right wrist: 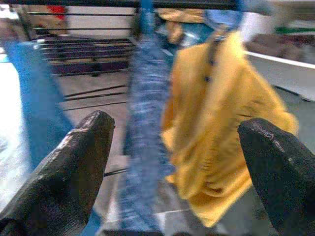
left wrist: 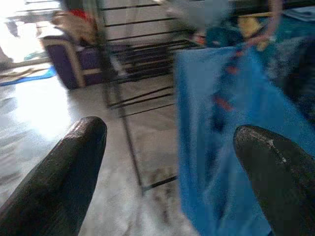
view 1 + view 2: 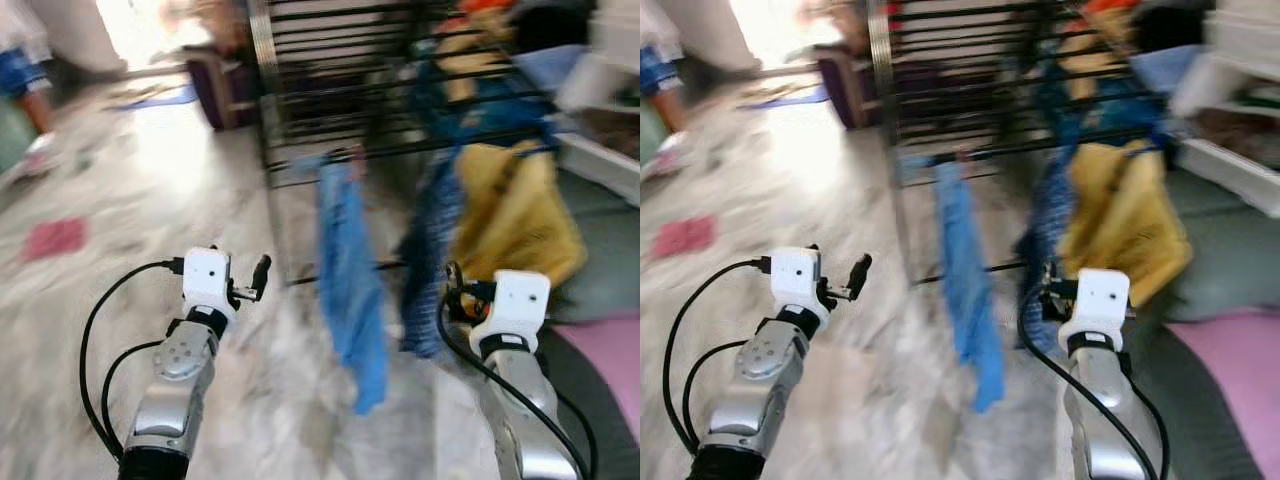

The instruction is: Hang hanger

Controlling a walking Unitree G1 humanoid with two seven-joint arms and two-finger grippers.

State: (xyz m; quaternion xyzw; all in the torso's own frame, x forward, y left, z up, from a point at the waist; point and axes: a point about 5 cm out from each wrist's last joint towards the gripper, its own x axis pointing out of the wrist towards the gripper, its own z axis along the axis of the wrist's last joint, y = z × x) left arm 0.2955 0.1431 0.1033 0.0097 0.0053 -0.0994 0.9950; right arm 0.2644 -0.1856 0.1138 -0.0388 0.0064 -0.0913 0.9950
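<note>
A black metal drying rack (image 3: pixel 330 70) stands ahead; the picture is blurred. A light blue garment (image 3: pixel 350 280) hangs from its front rail on what looks like a pinkish hanger (image 2: pixel 275 22). Beside it to the right hang a dark blue patterned garment (image 3: pixel 430 260) and a yellow garment (image 3: pixel 515 215). My left gripper (image 3: pixel 245 275) is raised left of the blue garment, open and holding nothing. My right gripper (image 1: pixel 177 132) is open too, level with the patterned and yellow garments and apart from them.
Pale marble floor (image 3: pixel 150 190) spreads to the left. A purple sofa (image 3: pixel 225 90) stands at the rack's left end. On the floor lie a pink cloth (image 3: pixel 55 238) and, at the right, a pink mat (image 3: pixel 610 350). A person (image 3: pixel 20 60) stands far left. White shelving (image 3: pixel 600 150) is at the right.
</note>
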